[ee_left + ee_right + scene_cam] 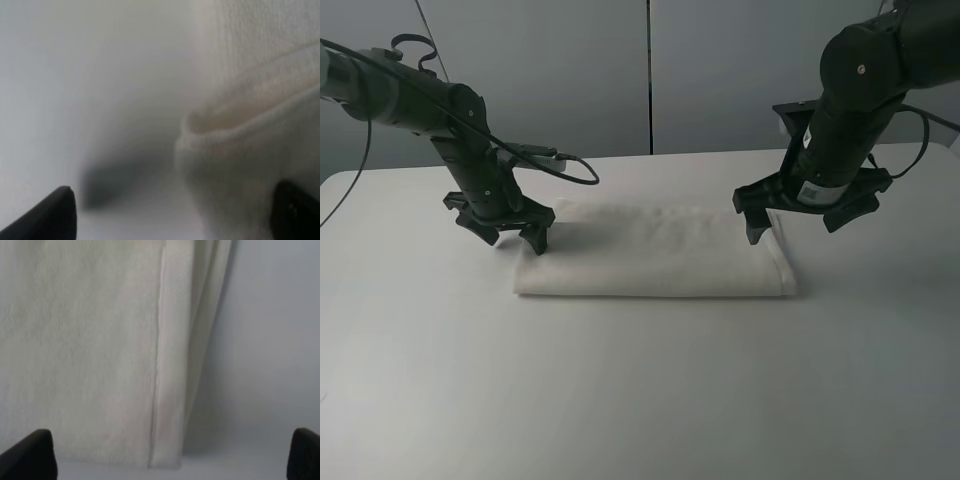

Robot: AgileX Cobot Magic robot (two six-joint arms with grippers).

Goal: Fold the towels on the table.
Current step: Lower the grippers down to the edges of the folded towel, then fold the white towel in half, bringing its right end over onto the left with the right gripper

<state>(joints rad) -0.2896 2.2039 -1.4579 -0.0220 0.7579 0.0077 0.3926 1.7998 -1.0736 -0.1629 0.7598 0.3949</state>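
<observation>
Lying across the middle of the worktop (pixel 620 400), a little nearer its far edge than its near one, the towel (pixel 655 252) is a long white strip with its long sides parallel to the near edge. It already looks doubled over, since the wrist views show stacked layers and a rolled fold at its ends.

The left tool (pixel 508 238) hangs at the end of the towel that faces the left edge, by the far corner. Its jaws are spread with nothing held, and the cloth's rounded corner sits between them. The right tool (pixel 798 222) is at the other end, also by the far corner. Its jaws are wide apart and empty, straddling the hemmed edge.

The terry looks soft, limp and light. It will likely sag and drape when lifted, and its layers may slide apart unless they are pinched together. The best hold is probably the two end corners, clamped through every layer on the flatter ribbed hem band (pixel 175 340), which seems firmer than the pile. Lifting both ends evenly should keep the strip from twisting.

No label or print shows on the towel from these angles. A pale sticker (pixel 812 190) on the right arm carries marks too small to read.
</observation>
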